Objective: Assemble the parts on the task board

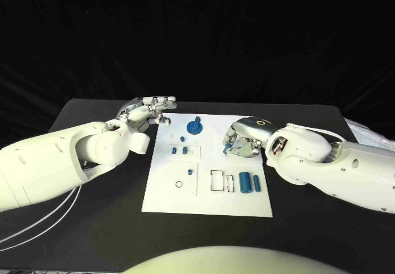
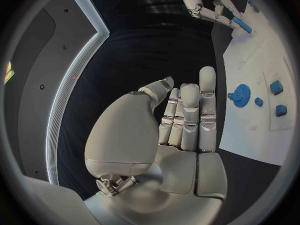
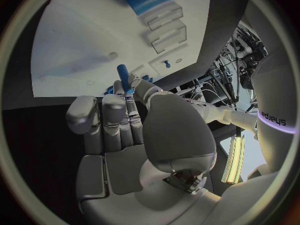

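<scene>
Because a seat must be found on the white task board (image 1: 165,200), a small blue cylindrical peg (image 3: 122,74) is pinched in the right hand (image 1: 244,138) over its right edge, while the left hand (image 1: 150,109) is kept flat and empty beyond its far-left corner.

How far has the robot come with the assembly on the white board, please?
It looks early. Perhaps done: a blue gear stands on the task board. In hand: the right hand pinches a small blue peg in its fingers. Left: two blue cylinders lie loose, and the left hand hovers open beside the board.
</scene>
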